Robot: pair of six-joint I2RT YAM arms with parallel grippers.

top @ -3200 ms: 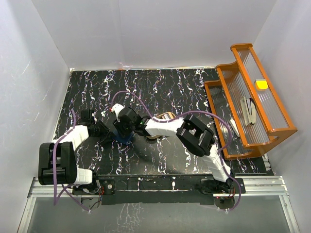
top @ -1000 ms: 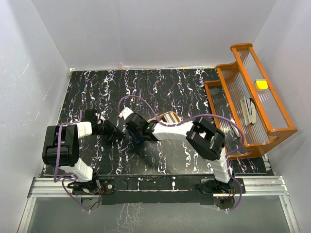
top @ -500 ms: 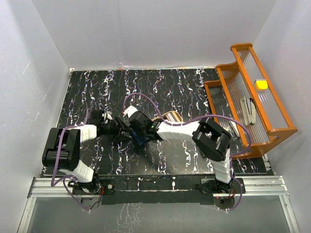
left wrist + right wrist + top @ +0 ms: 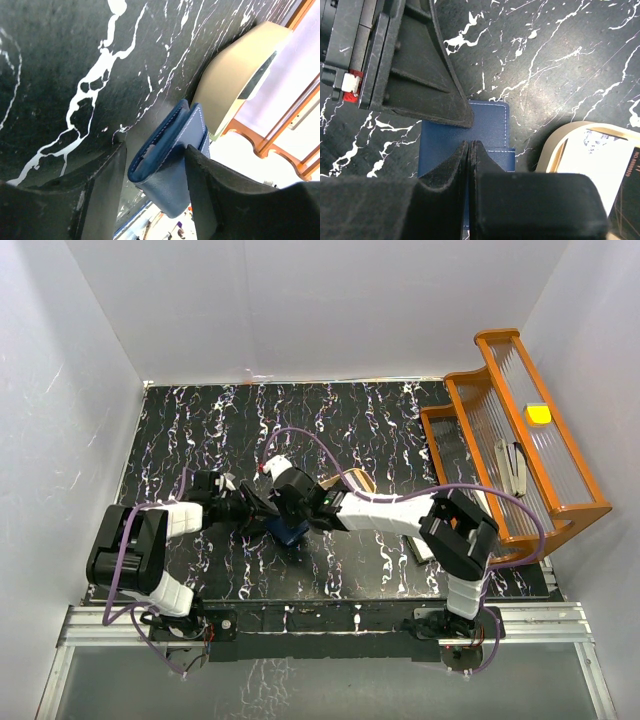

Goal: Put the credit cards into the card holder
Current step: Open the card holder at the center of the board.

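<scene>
Jaws of the right gripper (image 4: pixel 470 145) are pressed together, pinching the blue cover of the card holder (image 4: pixel 490 125) between their tips and holding it up. That card holder is held folded shut and tilted above the black marbled table (image 4: pixel 350 420), with both arms meeting over it. The left gripper (image 4: pixel 154 150) reaches in from the card holder's left with its jaws apart, one finger on each side of the folded edge. A sliver of gap shows, so I judge that it straddles rather than clamps, though the wrist view is tight.

Just beyond the card holder to its right sits a tan tray (image 4: pixel 555 150) carrying what looks like a pale credit card (image 4: pixel 592 160), not yet picked up. Far to the card holder's right stands an orange rack (image 4: pixel 520 440). With both arms crowded on the card holder, neither is free to fetch cards, and it must be opened first.
</scene>
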